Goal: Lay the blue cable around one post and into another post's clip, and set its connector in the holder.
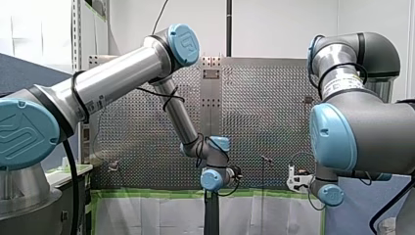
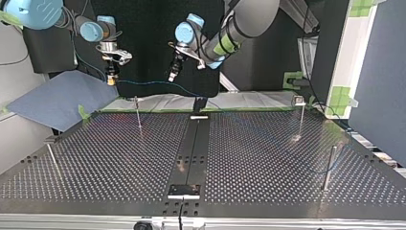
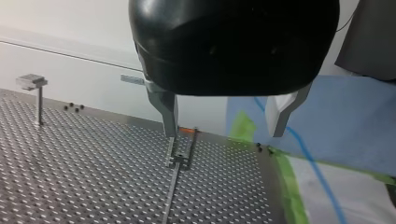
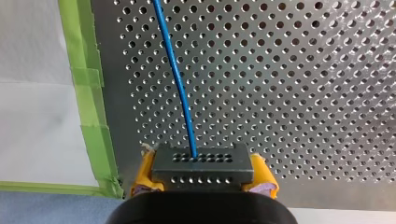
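Note:
My right gripper (image 4: 204, 173) is shut with its yellow pads on a dark grey connector block (image 4: 202, 164). The blue cable (image 4: 175, 74) leaves that block and runs ahead over the perforated plate. In the top view my right gripper (image 2: 111, 75) hangs above the table's far edge at the left, and the blue cable (image 2: 158, 83) sags from it towards the middle. My left gripper (image 2: 172, 75) hovers just above that cable, open and holding nothing. In the left wrist view my left gripper (image 3: 224, 133) has its metal fingers (image 3: 166, 109) spread, with the blue cable (image 3: 306, 156) below and to one side.
Thin posts stand on the perforated table (image 2: 268, 158): one at the far left (image 2: 138, 114), one with a clip at the far right (image 2: 299, 112), one near right (image 2: 328, 166), one near left (image 2: 52, 155). A black rail (image 2: 191, 143) runs down the middle. Green tape (image 4: 88, 93) lines the edge.

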Controlling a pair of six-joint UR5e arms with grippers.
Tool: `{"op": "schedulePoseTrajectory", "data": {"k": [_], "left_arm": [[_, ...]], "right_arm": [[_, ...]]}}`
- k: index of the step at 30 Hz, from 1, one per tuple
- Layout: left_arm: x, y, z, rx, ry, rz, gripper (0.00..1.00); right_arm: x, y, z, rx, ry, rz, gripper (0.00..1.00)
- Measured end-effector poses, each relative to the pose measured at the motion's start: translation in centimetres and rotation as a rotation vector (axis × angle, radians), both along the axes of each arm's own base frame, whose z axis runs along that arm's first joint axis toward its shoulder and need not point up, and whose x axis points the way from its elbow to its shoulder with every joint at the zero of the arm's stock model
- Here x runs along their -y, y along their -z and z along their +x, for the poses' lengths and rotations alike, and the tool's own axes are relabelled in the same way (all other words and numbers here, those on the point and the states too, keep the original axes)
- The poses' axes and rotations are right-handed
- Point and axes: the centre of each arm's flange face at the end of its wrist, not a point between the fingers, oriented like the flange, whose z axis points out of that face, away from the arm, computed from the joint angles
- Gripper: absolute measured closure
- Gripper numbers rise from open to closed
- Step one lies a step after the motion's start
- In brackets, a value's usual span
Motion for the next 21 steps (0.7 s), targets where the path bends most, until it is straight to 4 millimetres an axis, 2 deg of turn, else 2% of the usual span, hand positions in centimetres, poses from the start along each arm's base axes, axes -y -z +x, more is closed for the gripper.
{"op": "schedulePoseTrajectory", "data": {"k": [21], "left_arm": [[0.1, 8.8, 0.2, -0.105, 0.016, 0.01, 0.07]], "right_arm": [[0.1, -0.2, 0.0, 0.002, 0.002, 0.002, 1.0]]}}
